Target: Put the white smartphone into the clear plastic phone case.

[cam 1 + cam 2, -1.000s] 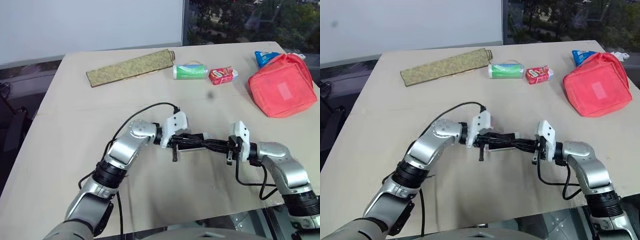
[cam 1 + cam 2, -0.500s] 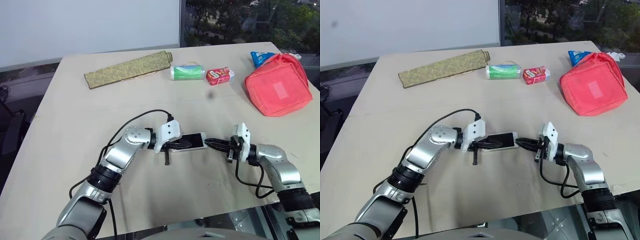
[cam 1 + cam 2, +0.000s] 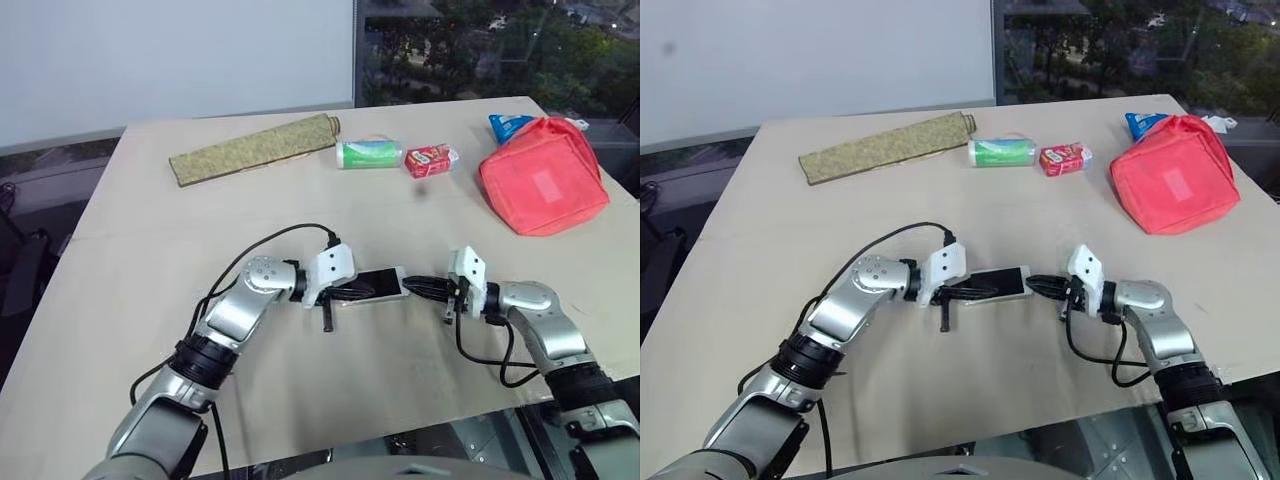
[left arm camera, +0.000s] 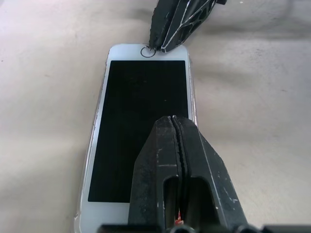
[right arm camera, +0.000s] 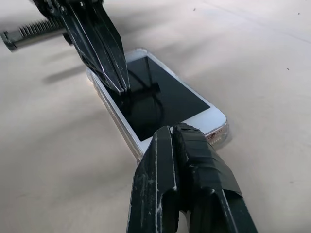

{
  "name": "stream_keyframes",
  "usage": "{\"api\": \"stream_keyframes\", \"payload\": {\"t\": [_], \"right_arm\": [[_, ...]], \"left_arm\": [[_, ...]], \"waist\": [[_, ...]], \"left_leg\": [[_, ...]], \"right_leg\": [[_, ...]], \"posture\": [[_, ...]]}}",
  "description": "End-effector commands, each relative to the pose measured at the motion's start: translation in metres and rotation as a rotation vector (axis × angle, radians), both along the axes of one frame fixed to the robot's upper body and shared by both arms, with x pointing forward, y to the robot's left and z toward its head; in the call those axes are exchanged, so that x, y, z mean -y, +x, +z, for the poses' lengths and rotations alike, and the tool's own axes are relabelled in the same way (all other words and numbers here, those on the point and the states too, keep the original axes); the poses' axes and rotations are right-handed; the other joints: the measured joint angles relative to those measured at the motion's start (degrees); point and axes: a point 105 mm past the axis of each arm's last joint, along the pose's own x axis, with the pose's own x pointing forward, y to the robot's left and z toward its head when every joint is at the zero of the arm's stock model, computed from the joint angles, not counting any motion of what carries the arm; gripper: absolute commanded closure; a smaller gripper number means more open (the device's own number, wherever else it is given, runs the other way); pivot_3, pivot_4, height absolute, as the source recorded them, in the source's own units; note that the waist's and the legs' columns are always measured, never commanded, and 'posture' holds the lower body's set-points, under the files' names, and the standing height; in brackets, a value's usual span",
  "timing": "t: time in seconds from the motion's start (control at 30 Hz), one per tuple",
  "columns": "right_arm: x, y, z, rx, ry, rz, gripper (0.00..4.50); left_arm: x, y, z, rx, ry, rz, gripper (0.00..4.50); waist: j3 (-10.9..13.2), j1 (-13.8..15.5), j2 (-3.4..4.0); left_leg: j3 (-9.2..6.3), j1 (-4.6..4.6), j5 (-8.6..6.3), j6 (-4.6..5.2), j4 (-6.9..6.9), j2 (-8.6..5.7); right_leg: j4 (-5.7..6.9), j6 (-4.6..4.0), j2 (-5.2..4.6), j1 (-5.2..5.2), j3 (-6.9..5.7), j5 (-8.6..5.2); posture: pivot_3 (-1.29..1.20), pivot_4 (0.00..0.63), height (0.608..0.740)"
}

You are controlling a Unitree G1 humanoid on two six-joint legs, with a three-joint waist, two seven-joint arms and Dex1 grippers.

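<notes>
The white smartphone (image 3: 378,284) lies flat on the tan table with its black screen up, between my two grippers. A rim of the clear plastic phone case (image 5: 221,132) shows around the phone's edges and corner, so the phone (image 5: 160,97) appears to sit inside it. My left gripper (image 3: 362,291) is shut, and its tips (image 4: 172,119) rest over the screen near one end. My right gripper (image 3: 408,285) is also shut. Its point (image 4: 158,46) touches the phone's white end by the home button. Neither gripper holds anything.
Along the table's far side lie a rolled olive cloth (image 3: 255,148), a green and white tube (image 3: 370,154) and a small red snack packet (image 3: 428,159). A red fabric bag (image 3: 540,185) with a blue packet (image 3: 505,124) behind it stands at the right. The table's front edge runs close under my right arm.
Both shut grippers have sunk towards the table and drawn apart, so the phone's screen now shows between them. The head camera has shifted too.
</notes>
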Motion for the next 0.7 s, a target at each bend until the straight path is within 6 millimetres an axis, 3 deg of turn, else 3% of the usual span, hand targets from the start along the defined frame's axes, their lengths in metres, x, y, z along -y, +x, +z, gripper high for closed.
{"api": "stream_keyframes", "payload": {"t": [0.03, 0.23, 0.4, 0.53, 0.7], "right_arm": [[0.011, -0.033, -0.078, -0.32, -0.228, -0.041, 4.44], [0.013, -0.037, -0.092, -0.387, -0.293, -0.058, 4.44], [0.013, -0.025, -0.088, -0.376, -0.295, -0.112, 4.44], [0.001, -0.018, -0.065, -0.308, -0.185, -0.071, 4.44], [-0.02, -0.018, -0.004, -0.103, 0.08, 0.075, 4.44]], "left_arm": [[-0.009, -0.001, -0.013, -0.025, 0.051, 0.023, 4.5], [-0.012, -0.001, -0.015, -0.024, 0.056, 0.034, 4.5], [-0.011, 0.0, -0.016, -0.021, 0.046, 0.046, 4.5], [-0.01, 0.005, -0.008, 0.006, 0.0, 0.073, 4.5], [0.001, 0.008, 0.047, 0.049, -0.348, 0.136, 4.5]], "waist": [[-0.24, 0.01, -0.15], [-1.13, 0.06, -0.27], [-1.22, 0.04, -0.18], [-1.15, 0.04, 0.13], [-0.38, 0.31, 0.53]], "left_leg": [[0.0, 0.26, -0.01, -0.02, -0.17, 0.01], [-0.18, 0.59, -0.17, -0.3, -0.61, 0.2], [-0.22, 0.5, -0.19, -0.33, -0.67, 0.24], [-0.48, 0.45, -0.21, -0.37, -0.85, 0.35], [-0.42, 0.19, -0.21, -0.38, -0.86, 0.35]], "right_leg": [[-0.06, -0.01, -0.12, 0.13, 0.01, -0.01], [-0.35, -0.1, -0.2, 0.31, -0.26, -0.08], [-0.5, -0.1, -0.37, 0.31, -0.38, -0.08], [-1.23, -0.1, -0.59, 0.26, -1.11, -0.08], [-1.31, -0.08, -1.2, 0.03, -1.81, -0.08]], "posture": [[0.0, 0.15, 0.74], [0.0, 0.15, 0.74], [0.0, 0.15, 0.74], [0.0, 0.15, 0.74], [0.0, 0.15, 0.74]]}}
